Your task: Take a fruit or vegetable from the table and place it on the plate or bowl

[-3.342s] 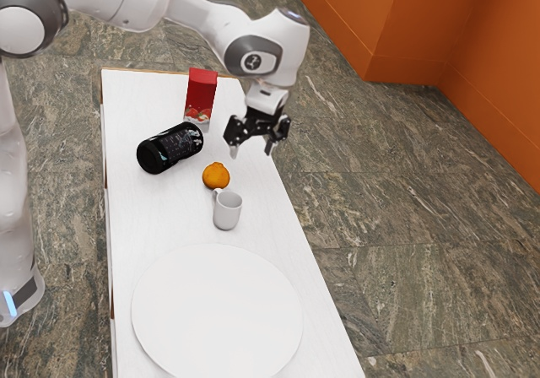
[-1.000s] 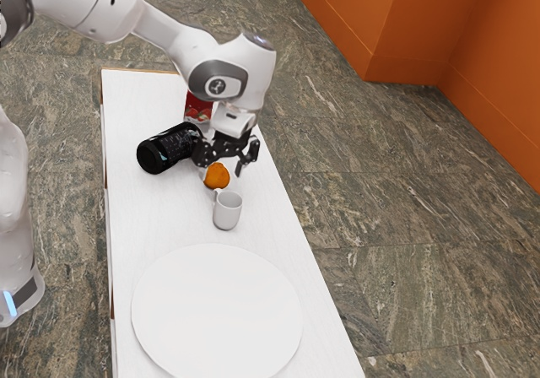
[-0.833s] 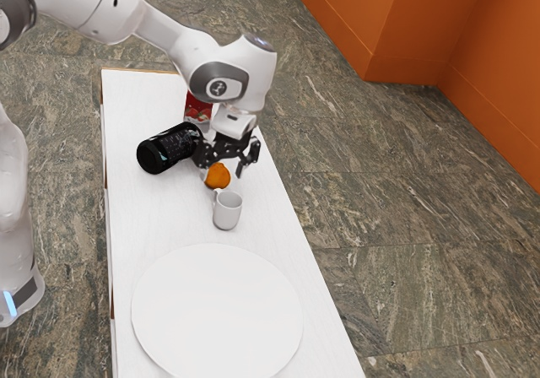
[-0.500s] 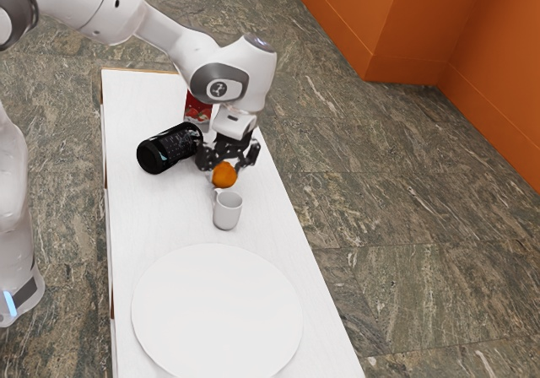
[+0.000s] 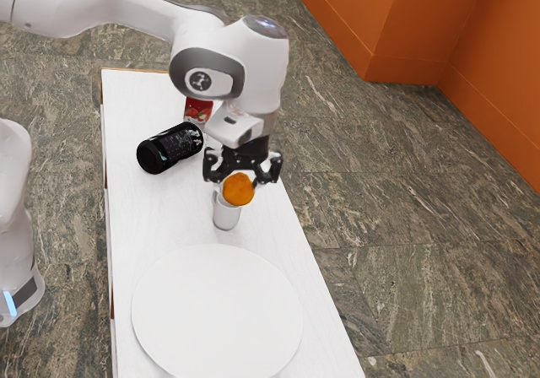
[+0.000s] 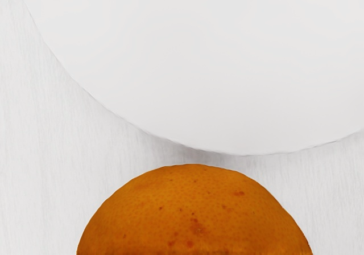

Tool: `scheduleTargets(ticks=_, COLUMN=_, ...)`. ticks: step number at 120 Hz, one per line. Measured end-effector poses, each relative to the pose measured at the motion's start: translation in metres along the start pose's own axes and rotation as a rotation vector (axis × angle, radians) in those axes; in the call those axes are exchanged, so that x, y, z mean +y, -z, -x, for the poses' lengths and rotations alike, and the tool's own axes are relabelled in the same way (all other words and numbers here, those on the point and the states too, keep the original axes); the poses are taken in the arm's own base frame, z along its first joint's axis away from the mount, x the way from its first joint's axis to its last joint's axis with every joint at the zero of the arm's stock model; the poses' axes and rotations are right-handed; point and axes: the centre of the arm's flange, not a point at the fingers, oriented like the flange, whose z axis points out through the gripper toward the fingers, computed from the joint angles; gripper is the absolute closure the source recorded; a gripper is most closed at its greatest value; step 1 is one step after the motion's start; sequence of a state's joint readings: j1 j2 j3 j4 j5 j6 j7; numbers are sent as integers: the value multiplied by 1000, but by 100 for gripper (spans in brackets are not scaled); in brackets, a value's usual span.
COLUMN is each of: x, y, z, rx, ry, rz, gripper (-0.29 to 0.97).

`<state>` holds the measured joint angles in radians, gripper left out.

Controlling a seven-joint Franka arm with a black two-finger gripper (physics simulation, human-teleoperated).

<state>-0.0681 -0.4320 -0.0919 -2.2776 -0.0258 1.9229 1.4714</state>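
An orange (image 5: pixel 238 190) hangs in the air above the white mug (image 5: pixel 224 215), with my gripper (image 5: pixel 240 179) shut on it from both sides. Under my hand the same orange (image 6: pixel 193 212) looms large in the wrist view, and beyond it lies the big white plate (image 6: pixel 216 61). In the exterior view that plate (image 5: pixel 217 310) rests flat on the near end of the white table (image 5: pixel 143 209), a short way in front of the mug.
A black bottle (image 5: pixel 170 148) lies on its side behind the mug. A red carton (image 5: pixel 197 108) stands upright behind my hand, partly hidden by the arm. The table's long edge on the exterior view's right runs close to the mug.
My gripper came down over the orange, shut on it, and has lifted it off the table, moving it toward the plate until it hangs over the mug.
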Motion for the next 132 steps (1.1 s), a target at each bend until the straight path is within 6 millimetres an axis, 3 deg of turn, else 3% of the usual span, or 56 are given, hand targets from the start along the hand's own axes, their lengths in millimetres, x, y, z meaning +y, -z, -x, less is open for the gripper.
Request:
scheduleTargets(ticks=9, x=13, y=-2, z=-56, rx=4, ry=-81, rz=23, gripper=38)
scheduleTargets(ticks=25, x=34, y=-9, z=-118, rx=14, ry=-161, rz=61, gripper=38)
scheduleTargets(ticks=33, x=43, y=-12, z=-139, rx=23, ry=-183, rz=73, gripper=38)
scheduleTargets(ticks=55, x=57, y=-20, z=-173, rx=36, ry=-209, rz=89, gripper=38)
scheduleTargets(ticks=76, x=56, y=-27, z=-180, rx=49, ry=-193, rz=97, gripper=37)
scheduleTargets(ticks=94, x=58, y=-27, z=-187, rx=45, ry=-196, rz=93, gripper=15)
scheduleTargets(ticks=110, x=57, y=-25, z=-189, rx=43, ry=-192, rz=85, gripper=6)
scheduleTargets(ticks=114, x=51, y=-23, z=-190, rx=50, ry=-189, rz=81, gripper=5)
scheduleTargets(ticks=119, x=30, y=-37, z=-187, rx=73, ry=-170, rz=124, gripper=3)
scheduleTargets(ticks=126, x=-45, y=-48, z=-152, rx=107, ry=-99, rz=184, gripper=2)
scheduleTargets(ticks=132, x=-100, y=-25, z=-100, rx=87, ry=-40, rz=139, gripper=2)
